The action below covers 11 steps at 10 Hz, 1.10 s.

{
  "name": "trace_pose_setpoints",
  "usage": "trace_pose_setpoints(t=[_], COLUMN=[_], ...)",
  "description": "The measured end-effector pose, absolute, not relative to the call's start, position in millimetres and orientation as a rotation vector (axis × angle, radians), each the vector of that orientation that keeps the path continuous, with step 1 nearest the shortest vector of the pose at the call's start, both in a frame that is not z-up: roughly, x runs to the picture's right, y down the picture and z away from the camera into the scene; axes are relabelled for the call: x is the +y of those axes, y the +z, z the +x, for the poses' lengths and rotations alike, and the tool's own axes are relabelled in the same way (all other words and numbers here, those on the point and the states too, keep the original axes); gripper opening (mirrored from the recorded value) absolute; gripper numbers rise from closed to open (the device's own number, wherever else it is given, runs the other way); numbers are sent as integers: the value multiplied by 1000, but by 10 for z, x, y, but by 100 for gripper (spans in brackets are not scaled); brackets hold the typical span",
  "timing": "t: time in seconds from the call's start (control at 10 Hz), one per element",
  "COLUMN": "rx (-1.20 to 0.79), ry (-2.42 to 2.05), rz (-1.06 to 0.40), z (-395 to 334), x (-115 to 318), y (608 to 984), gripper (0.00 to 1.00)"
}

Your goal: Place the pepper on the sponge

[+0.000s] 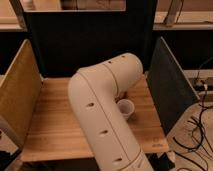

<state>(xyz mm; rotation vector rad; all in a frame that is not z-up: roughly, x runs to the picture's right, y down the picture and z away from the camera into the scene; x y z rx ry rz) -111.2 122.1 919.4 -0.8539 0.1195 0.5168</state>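
Because the robot's pale arm (102, 117) rises from the bottom edge and bends at a thick elbow over the middle of the wooden surface (50, 125), it covers much of what lies there. The gripper is hidden behind that elbow, somewhere over the far middle of the surface, and it is partly open and closing, but whether it is grasping anything cannot be told. The pepper and the sponge cannot be made out either, and where they lie cannot be told. A small white cup (125, 108) stands upright on the surface just beside the arm's right flank, partly cut off by it. A yellow side panel (17, 92) walls the surface on the left, a dark grey side panel (167, 87) on the right, and a black back panel (85, 40) closes the rear. Dark cables (197, 125) trail over the floor beyond the right panel
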Motion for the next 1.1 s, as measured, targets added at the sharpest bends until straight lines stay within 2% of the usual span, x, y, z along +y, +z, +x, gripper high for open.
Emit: trace_pose_setpoints(t=[0.2, 0.7, 1.1], rx=[86, 56, 100], ry=[518, 543, 576], rz=[-821, -744, -680], z=[-1178, -1096, -800], x=[1146, 932, 858], y=[9118, 8935, 8635], gripper=[1, 0, 0])
